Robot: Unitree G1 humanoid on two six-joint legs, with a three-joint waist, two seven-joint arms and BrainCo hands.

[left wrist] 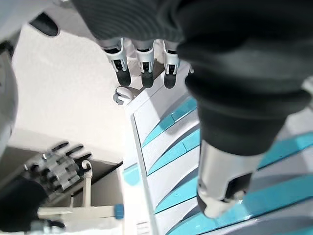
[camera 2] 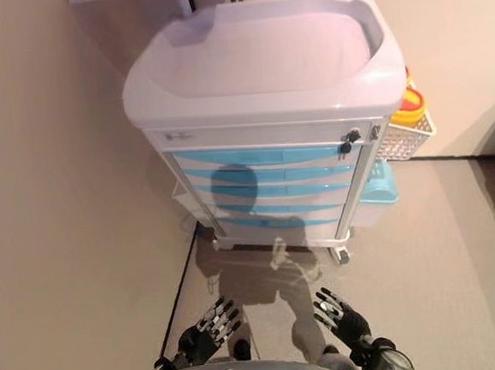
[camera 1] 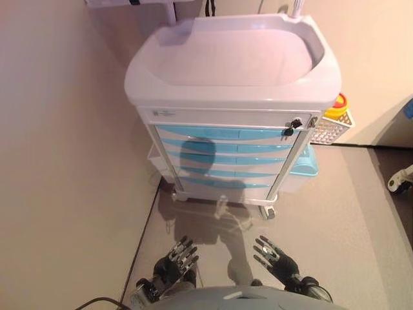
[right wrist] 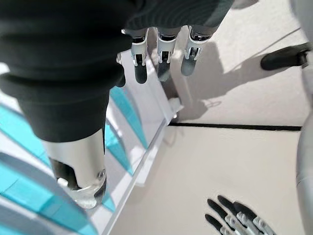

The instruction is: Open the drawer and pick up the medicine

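Left eye view: a white medical cart (camera 1: 232, 64) with a broad tray-like top stands on the floor ahead of the robot, its front stacked with blue-fronted drawers (camera 1: 226, 158), all pushed in flush; a small key lock (camera 1: 292, 126) sits at the upper right corner of the drawer front. No medicine shows anywhere, so where it lies cannot be told. A white mesh basket (camera 1: 332, 129) hangs on the cart's right side with a yellow and red container (camera 1: 337, 105) in it, and a pale blue bin (camera 1: 303, 165) sits low beside the cart. Both hands hang low, well apart from the cart: the left hand (camera 1: 177, 258) and the right hand (camera 1: 274, 256) have their fingers straight and spread, holding nothing. Right eye view: the same scene, with a castor wheel (camera 2: 342, 255) at the cart's lower right corner resting on the floor. Left wrist view: the left hand's fingertips (left wrist: 143, 73) point loosely toward the closed drawers, touching nothing, and the right hand appears off to one side, fingers extended. Right wrist view: the right hand's fingers (right wrist: 164, 61) are relaxed and empty above the cart's base frame, and the left hand's dark fingertips show at the edge.
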